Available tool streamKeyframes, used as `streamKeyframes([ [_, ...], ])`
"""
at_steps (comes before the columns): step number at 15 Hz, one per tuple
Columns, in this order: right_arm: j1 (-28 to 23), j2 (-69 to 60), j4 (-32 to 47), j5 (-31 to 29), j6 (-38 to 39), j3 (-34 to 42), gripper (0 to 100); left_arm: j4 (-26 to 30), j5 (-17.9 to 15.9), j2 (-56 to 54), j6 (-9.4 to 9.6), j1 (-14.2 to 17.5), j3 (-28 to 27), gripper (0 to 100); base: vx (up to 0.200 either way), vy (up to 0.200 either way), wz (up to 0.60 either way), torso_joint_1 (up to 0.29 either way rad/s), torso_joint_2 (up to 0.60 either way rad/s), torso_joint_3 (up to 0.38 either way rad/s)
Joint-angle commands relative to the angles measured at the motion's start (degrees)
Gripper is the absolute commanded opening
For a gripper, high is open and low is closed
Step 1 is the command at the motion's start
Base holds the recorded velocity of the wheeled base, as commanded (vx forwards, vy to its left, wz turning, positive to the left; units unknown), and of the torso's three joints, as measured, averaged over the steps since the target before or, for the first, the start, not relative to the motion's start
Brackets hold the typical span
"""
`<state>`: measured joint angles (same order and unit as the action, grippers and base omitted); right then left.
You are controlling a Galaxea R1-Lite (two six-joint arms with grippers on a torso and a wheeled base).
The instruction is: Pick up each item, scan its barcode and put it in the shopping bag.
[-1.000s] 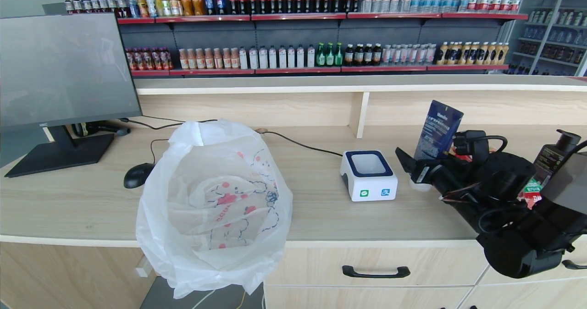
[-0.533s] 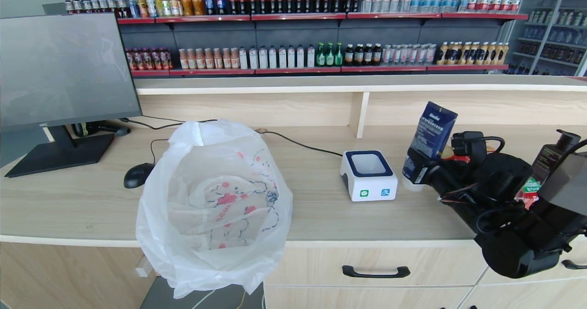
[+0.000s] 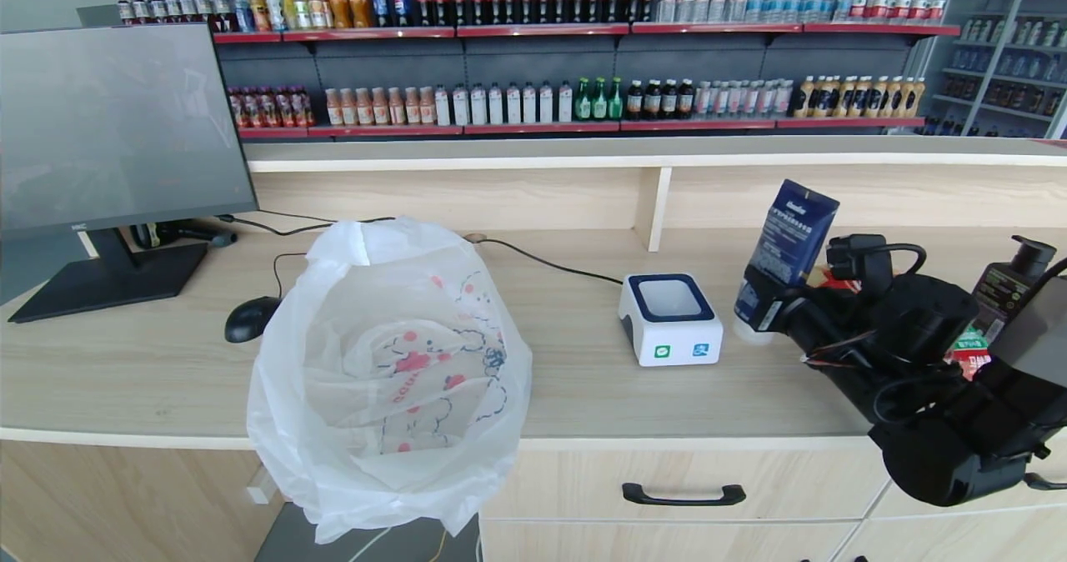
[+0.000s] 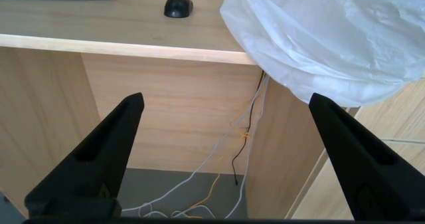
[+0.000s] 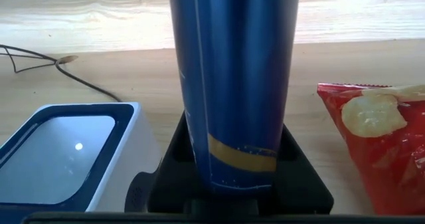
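My right gripper (image 3: 760, 310) is shut on the lower part of a dark blue tube (image 3: 790, 230), which stands cap-down and leans a little, just right of the scanner. The same blue tube (image 5: 232, 71) shows clamped between the right gripper's (image 5: 232, 167) jaws in the right wrist view. The white scanner (image 3: 669, 318) with its blue-rimmed window sits mid-counter, and the scanner (image 5: 66, 151) is beside the held tube. A white plastic shopping bag (image 3: 392, 362) hangs open over the counter's front edge. My left gripper (image 4: 226, 164) is open and empty, low in front of the counter beside the bag (image 4: 332, 31).
A red snack bag (image 5: 385, 144) and a dark pump bottle (image 3: 1007, 285) stand on the counter by the right arm. At the left are a monitor (image 3: 108, 128) and a black mouse (image 3: 248, 318). A cable (image 3: 542, 260) runs across to the scanner. Drawers lie below the counter.
The right gripper, open around the tube's base a second ago, has shut on the tube. The tube has shifted slightly up since.
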<state>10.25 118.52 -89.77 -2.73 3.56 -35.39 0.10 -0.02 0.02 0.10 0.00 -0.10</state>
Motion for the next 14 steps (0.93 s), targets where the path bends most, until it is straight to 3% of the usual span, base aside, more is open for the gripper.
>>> streamKeyframes([
  [1,0.73,-2.24,-0.23,0.01,-0.13,0.67,0,-0.01,-0.06,-0.02,-0.01,0.00,0.01,100,0.000,0.000,0.00,0.000,0.00,0.000],
  [14,9.70,-24.74,-0.23,1.06,-4.44,17.72,0,-0.01,-0.06,-0.02,-0.01,0.00,0.01,100,0.000,0.000,0.00,0.000,0.00,0.000],
])
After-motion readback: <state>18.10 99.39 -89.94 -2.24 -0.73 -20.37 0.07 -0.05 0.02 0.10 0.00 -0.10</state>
